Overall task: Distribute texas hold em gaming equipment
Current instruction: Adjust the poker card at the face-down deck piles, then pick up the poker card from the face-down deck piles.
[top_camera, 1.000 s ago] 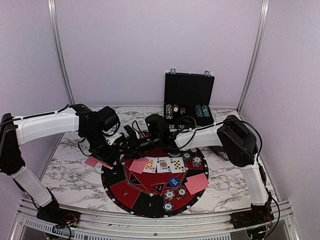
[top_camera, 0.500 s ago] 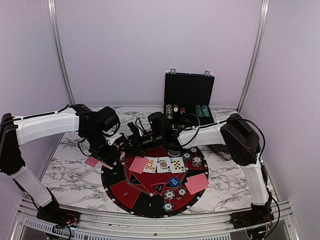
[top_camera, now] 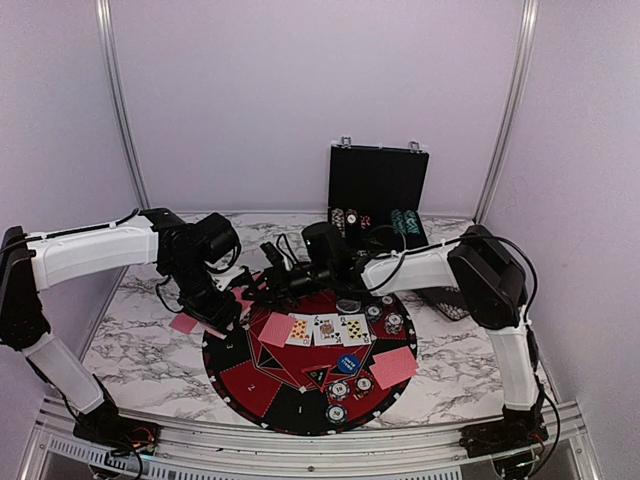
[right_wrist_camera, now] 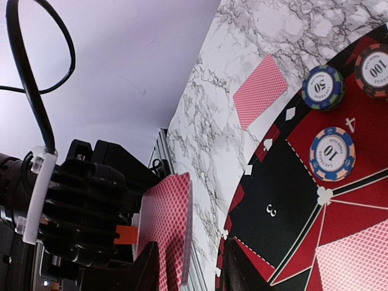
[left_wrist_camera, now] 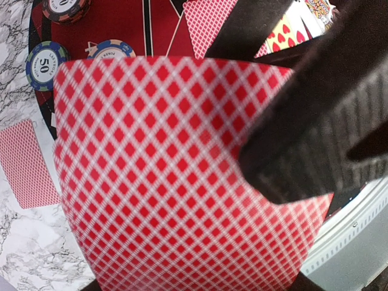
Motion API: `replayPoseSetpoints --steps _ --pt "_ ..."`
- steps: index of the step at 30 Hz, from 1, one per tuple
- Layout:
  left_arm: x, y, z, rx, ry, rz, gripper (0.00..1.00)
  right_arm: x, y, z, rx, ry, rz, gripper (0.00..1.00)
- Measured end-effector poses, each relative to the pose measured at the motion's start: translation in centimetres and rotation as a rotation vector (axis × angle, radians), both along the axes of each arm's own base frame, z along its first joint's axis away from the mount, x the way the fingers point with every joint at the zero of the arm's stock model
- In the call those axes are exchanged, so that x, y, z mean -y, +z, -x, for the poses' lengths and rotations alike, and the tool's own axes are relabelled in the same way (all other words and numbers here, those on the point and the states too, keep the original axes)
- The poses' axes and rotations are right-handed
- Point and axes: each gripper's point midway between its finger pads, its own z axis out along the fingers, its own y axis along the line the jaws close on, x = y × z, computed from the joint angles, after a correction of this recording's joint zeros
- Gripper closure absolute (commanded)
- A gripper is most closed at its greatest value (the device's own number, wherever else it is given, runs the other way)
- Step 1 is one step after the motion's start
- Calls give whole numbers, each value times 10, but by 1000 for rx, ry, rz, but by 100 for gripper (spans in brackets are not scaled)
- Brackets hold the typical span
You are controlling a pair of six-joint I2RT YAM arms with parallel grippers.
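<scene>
The left claw (top_camera: 220,306) is pressed together on a stack of red-backed cards (left_wrist_camera: 170,182). One dark finger (left_wrist_camera: 315,139) lies across the patterned back, and the stack fills most of the left wrist view. The right claw (right_wrist_camera: 191,270) stands spread, its two fingers on either side of the lower edge of that same stack, which shows edge-on in the right wrist view. Whether either finger touches the stack I cannot tell. Both claws meet above the far-left rim of the round mat (top_camera: 262,385).

A single face-down card (right_wrist_camera: 260,91) lies on the marble worktop (top_camera: 140,350) just off the mat's rim, near the left claw. On the mat sit a 50 chip (right_wrist_camera: 323,86), a 10 chip (right_wrist_camera: 331,153) and a 100 chip (right_wrist_camera: 373,70). Three face-up cards (top_camera: 327,329) lie in a row at the mat's middle, with a second face-down card (top_camera: 277,328) just beside their left end.
</scene>
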Motion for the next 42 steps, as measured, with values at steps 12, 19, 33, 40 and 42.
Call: replayPoseSetpoints --steps 12,19,33,40,42 --pt "0 0 0 1 0 -1 52 6 19 4 -3 -4 -49 68" --pt "-1 0 -1 7 2 -8 52 9 15 7 -34 2 -53 71" --pt "-1 0 -1 7 2 -8 52 8 16 8 -49 1 -60 91" --pt "-1 0 -1 7 2 -7 53 9 16 8 -52 0 -59 97" --pt "-1 0 -1 7 2 -7 53 9 16 7 -51 0 -59 97"
